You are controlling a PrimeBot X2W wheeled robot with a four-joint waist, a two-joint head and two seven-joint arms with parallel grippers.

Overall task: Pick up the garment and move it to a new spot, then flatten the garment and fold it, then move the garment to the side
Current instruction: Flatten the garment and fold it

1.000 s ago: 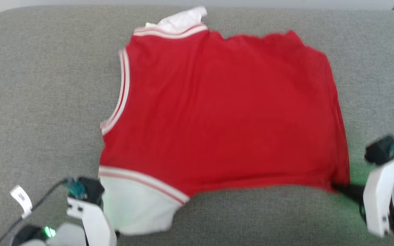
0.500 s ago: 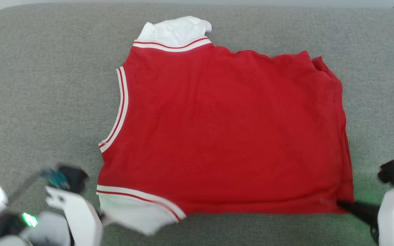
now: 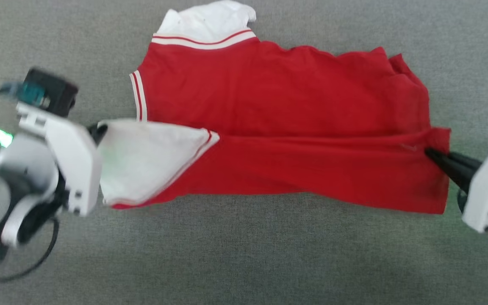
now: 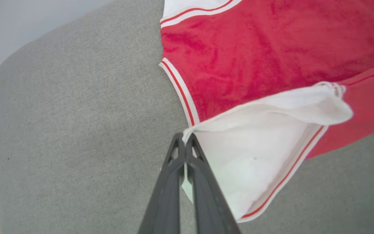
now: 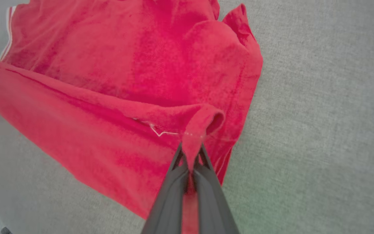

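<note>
The garment (image 3: pixel 278 97), a red jersey T-shirt with white sleeves, lies plain side up on the grey cushion. Its near edge is lifted off the surface and drawn back over the body as a long red flap (image 3: pixel 311 169). My left gripper (image 3: pixel 96 129) is shut on the corner of the near white sleeve (image 4: pixel 255 143), pinched at the fingertips (image 4: pixel 183 143). My right gripper (image 3: pixel 429 153) is shut on the red hem corner (image 5: pixel 203 125), which bunches between the dark fingers (image 5: pixel 177 185). The far white sleeve (image 3: pixel 206 19) lies flat at the top.
Grey fabric surface (image 3: pixel 248 254) spreads all round the shirt, with wide bare room in front and on the left. A black cable (image 3: pixel 36 262) loops below my left wrist. The cushion's rounded far edge (image 4: pixel 44 42) shows in the left wrist view.
Both grippers have risen and carried the shirt's near edge away from me, over its body, so a fold now forms. The head camera has also tilted.
</note>
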